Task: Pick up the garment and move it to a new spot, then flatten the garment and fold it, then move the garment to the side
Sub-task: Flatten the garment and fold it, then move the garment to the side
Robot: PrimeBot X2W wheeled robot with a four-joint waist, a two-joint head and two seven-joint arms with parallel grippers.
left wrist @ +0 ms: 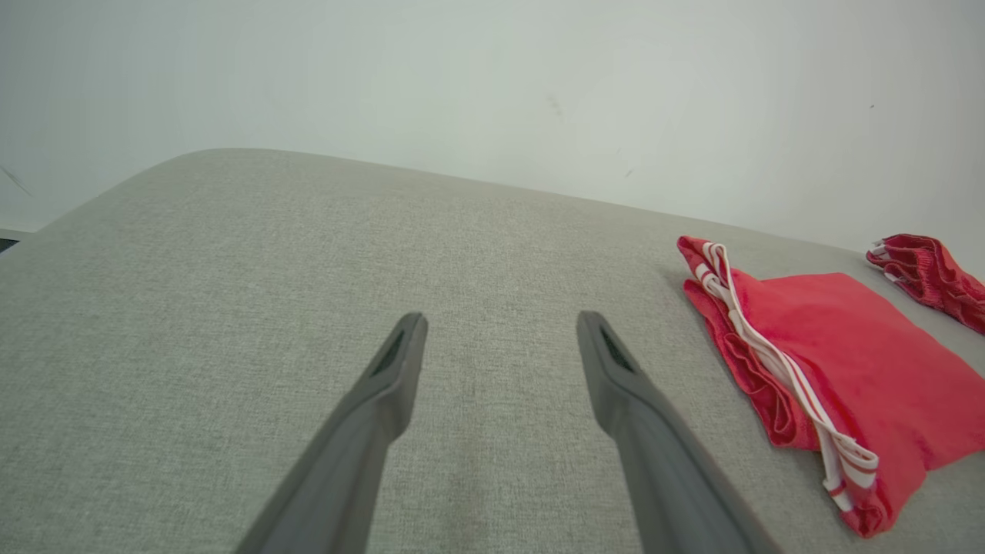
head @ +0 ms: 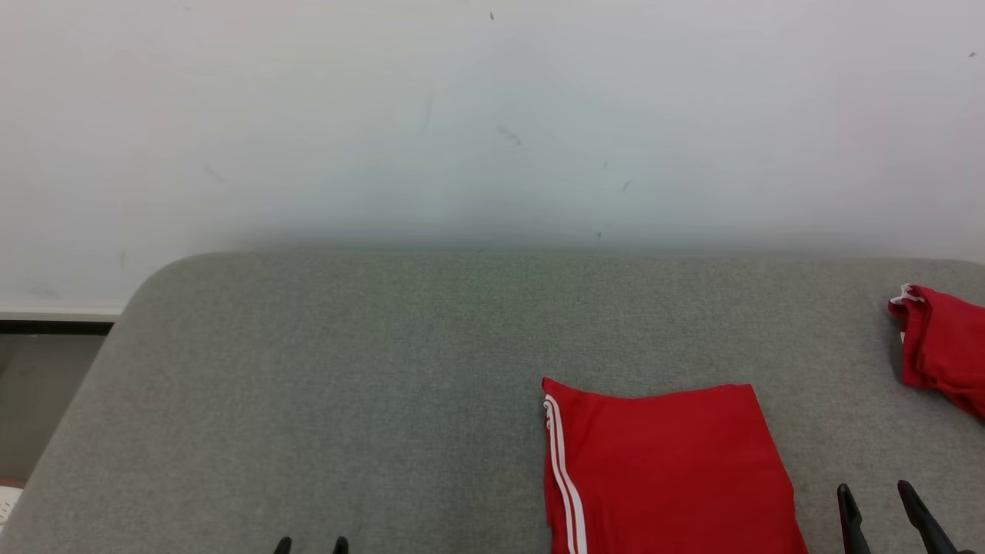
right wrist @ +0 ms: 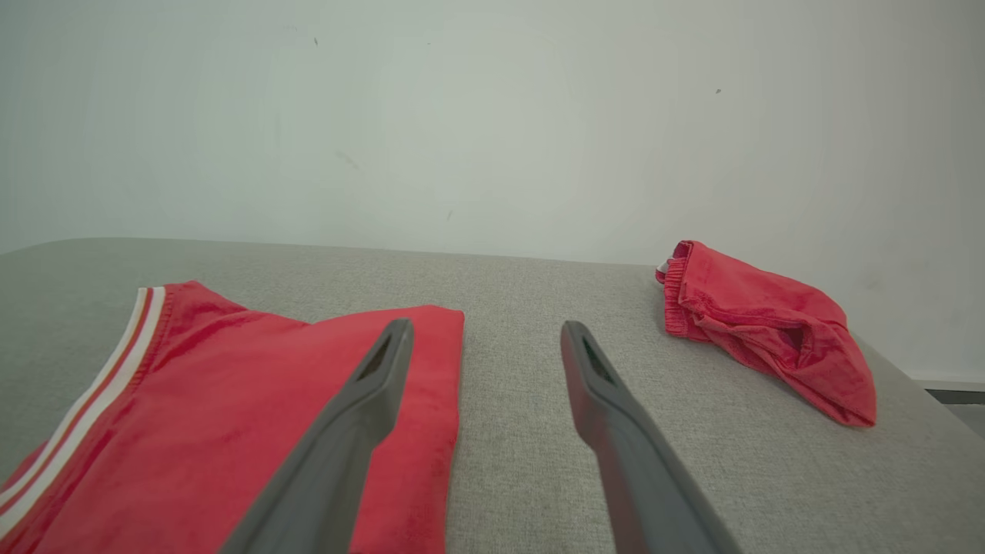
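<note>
— Grey fabric counter (head: 346, 400) up against a plain white wall (head: 462, 115) with a few scuffs on it. So where's the garment sitting?

— Garment (head: 662, 469) is red and folded into a flat rectangle. It lies on the near part of the counter, right of centre. Two white stripes (head: 563, 477) run down its left edge, and its near end runs off the bottom of the head view.

— And the claws?

— Right claw (head: 873, 492) is at the lower right, just beside the garment's right edge, with a strip of bare counter between them. Fingers are spread wide with nothing in them. On its own wrist cam one finger crosses the garment's corner, but the head view shows them apart.

— Left one?

— Left claw (head: 312, 546) pokes in at the bottom, well left of the garment, over bare counter. Also wide apart and empty.

— What's the other red thing?

— Red bundle (head: 943, 346), crumpled, near the counter's far right, well apart from the garment. It has a bit of white trim at its top corner.
</note>
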